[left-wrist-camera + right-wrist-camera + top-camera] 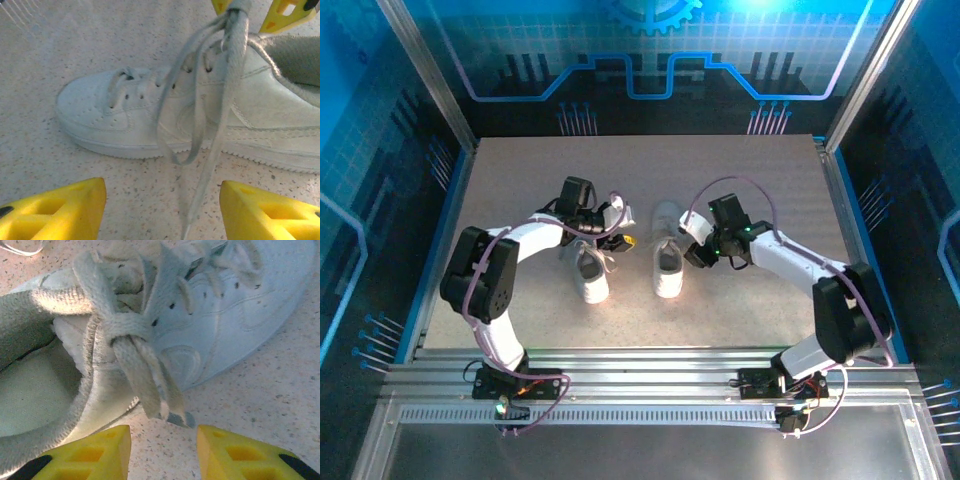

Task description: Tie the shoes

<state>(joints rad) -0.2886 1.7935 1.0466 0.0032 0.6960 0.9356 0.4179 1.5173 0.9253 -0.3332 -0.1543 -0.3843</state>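
Note:
Two white shoes stand side by side mid-table, the left shoe (590, 282) and the right shoe (668, 275). My left gripper (623, 238) hovers between them, open. In the left wrist view its fingers (162, 200) frame the right shoe (115, 115), and a loose lace (225, 100) trails down between them, not pinched. My right gripper (694, 252) is beside that shoe and open. Its yellow tips (252, 7) flank the raised lace bunch. In the right wrist view the gripper (164, 440) sits just short of two lace ends (145, 380) hanging from a knot on the shoe (240, 315).
Metal frame posts (440, 100) and blue walls enclose the speckled table (520, 170). A ridged aluminium rail (650, 370) runs along the near edge by the arm bases. A bit of the left shoe's lace (20, 247) lies on the table between the shoes.

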